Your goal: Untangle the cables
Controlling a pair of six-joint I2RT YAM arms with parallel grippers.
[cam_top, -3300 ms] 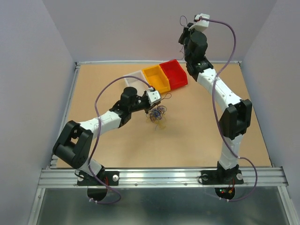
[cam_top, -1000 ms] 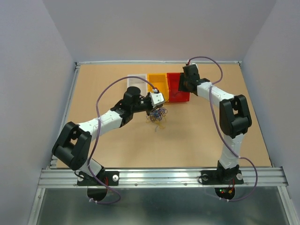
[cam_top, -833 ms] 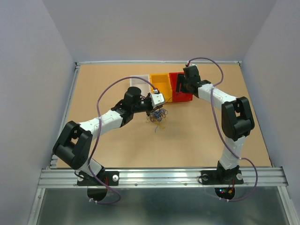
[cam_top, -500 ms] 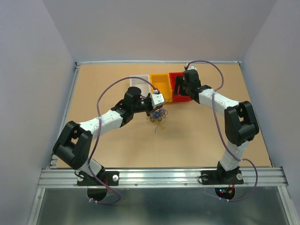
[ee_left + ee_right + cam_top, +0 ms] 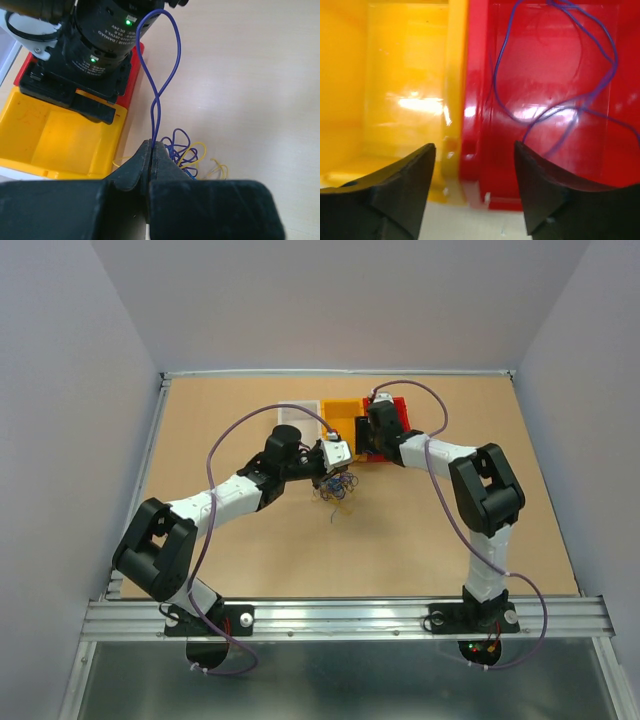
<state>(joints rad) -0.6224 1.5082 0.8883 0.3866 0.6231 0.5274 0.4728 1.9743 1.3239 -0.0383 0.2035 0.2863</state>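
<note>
A tangle of thin blue and yellow cables (image 5: 340,486) lies mid-table, and the left wrist view shows the cable tangle (image 5: 192,152) just beyond my fingertips. My left gripper (image 5: 337,462) is shut on one blue cable (image 5: 155,120), whose loop rises from the left gripper's (image 5: 151,145) tips toward the right arm's wrist. My right gripper (image 5: 367,430) hangs open over the seam between the yellow and red bins. In the right wrist view the right gripper (image 5: 474,145) holds nothing. A thin purple cable (image 5: 496,75) lies loose inside the red bin (image 5: 540,165).
Three bins stand in a row at the back: a clear one (image 5: 290,412), the yellow bin (image 5: 340,414) and the red bin (image 5: 402,408). The right arm's black wrist (image 5: 95,50) sits close above the yellow bin (image 5: 55,145), right by the raised blue loop.
The right arm has swung left, from over the red bin to the seam with the yellow bin, and its jaws have opened. The left arm and its cable have stayed put.
</note>
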